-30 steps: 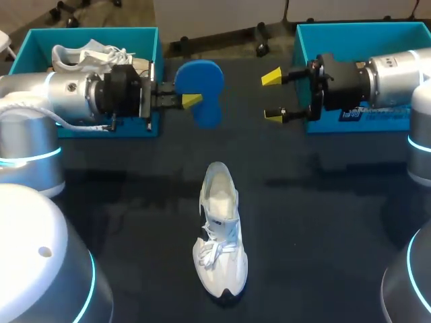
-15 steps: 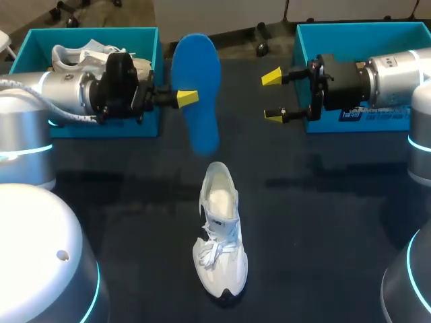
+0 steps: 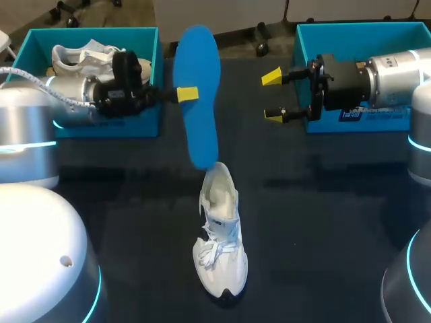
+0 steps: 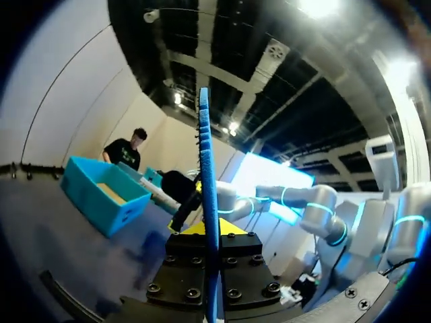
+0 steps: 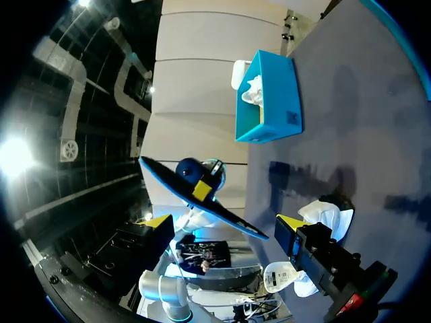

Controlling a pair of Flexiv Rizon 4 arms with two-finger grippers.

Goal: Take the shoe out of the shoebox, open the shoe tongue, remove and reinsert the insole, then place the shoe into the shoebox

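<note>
A white shoe stands on the dark table, toe toward me, its opening facing up. My left gripper is shut on a blue insole, held in the air with its lower end just above the shoe's heel. In the left wrist view the insole shows edge-on between the fingers of the left gripper. My right gripper hangs open to the right of the insole, holding nothing. From the right wrist view, the insole lies ahead of the right gripper, with the shoe showing beside one of its fingers.
A blue shoebox at the back left holds another white shoe; it also appears as the shoebox in the right wrist view. A second blue shoebox stands at the back right, behind my right arm.
My left wrist has turned and the insole has swung from a short, foreshortened pose to full length, its lower end coming down toward the shoe. The right arm has not moved.
</note>
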